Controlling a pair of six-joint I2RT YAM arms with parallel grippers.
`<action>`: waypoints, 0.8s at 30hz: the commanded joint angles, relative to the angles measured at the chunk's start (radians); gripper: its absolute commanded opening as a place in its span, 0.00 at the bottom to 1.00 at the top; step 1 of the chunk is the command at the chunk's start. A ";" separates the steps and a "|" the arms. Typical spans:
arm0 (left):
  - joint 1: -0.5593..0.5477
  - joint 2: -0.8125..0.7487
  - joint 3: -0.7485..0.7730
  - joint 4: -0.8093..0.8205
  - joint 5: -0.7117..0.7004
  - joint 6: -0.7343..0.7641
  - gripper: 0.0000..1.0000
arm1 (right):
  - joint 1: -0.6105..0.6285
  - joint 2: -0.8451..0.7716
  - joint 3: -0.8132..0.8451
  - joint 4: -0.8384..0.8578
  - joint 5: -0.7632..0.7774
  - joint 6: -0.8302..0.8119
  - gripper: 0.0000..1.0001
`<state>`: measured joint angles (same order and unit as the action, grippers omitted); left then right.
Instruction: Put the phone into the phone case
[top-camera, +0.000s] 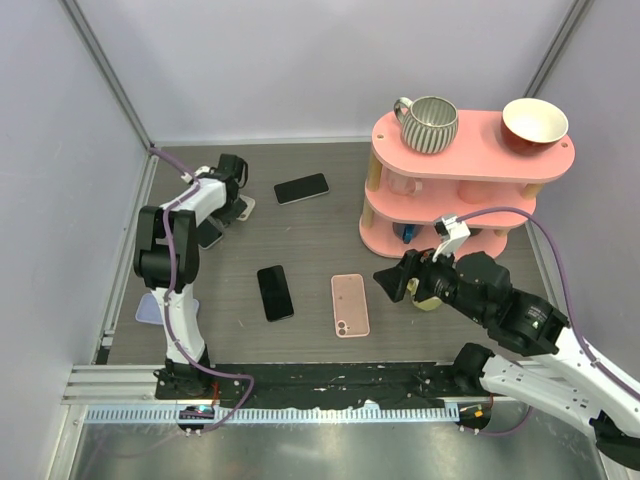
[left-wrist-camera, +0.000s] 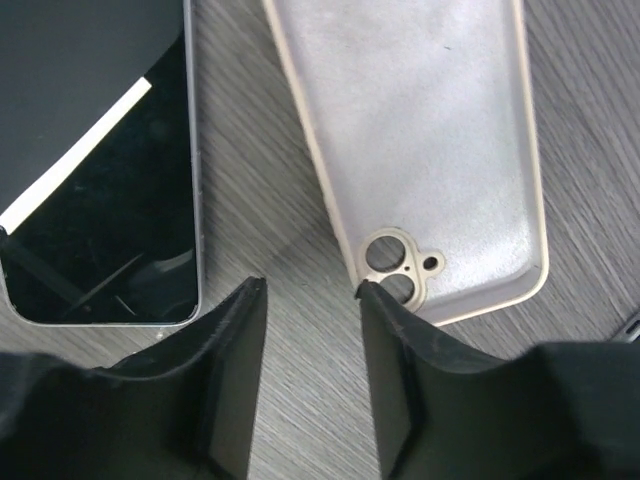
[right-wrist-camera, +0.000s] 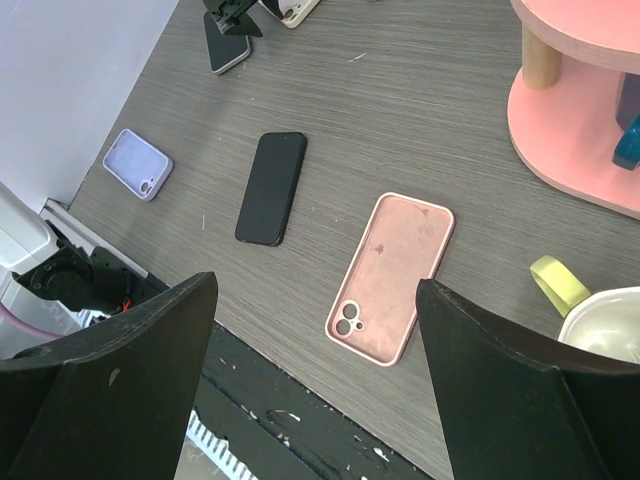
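Note:
My left gripper (top-camera: 233, 200) is open and empty, low over the table at the far left. In the left wrist view it (left-wrist-camera: 310, 290) hangs over bare wood between a cream phone case (left-wrist-camera: 430, 150) lying inner side up and a dark phone (left-wrist-camera: 100, 200) with a silver edge. Its right fingertip (left-wrist-camera: 385, 300) overlaps the case's camera corner. A black phone (top-camera: 275, 292) and a pink case (top-camera: 350, 305), inner side up, lie side by side at centre front. My right gripper (top-camera: 390, 280) is wide open and empty, raised right of the pink case (right-wrist-camera: 392, 275).
A second black phone (top-camera: 301, 188) lies at the back centre. A lavender case (top-camera: 150, 310) lies at the left edge, also in the right wrist view (right-wrist-camera: 138, 163). A pink tiered shelf (top-camera: 470, 160) with a striped mug and red bowl stands at right. A yellow cup (right-wrist-camera: 605, 320) sits under my right arm.

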<state>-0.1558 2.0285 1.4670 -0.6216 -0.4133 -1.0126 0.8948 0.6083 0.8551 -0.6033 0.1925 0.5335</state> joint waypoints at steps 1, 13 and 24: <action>-0.004 0.010 -0.026 0.049 0.106 0.087 0.40 | 0.003 -0.016 0.018 0.013 -0.001 0.020 0.86; -0.007 -0.152 -0.184 0.098 0.261 0.218 0.00 | 0.004 -0.021 -0.005 0.025 -0.007 0.025 0.86; -0.018 -0.332 -0.232 0.084 0.157 0.321 0.23 | 0.003 -0.035 -0.021 0.037 -0.027 0.022 0.86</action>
<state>-0.1726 1.7866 1.2263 -0.5507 -0.1692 -0.7292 0.8948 0.5945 0.8318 -0.6125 0.1738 0.5529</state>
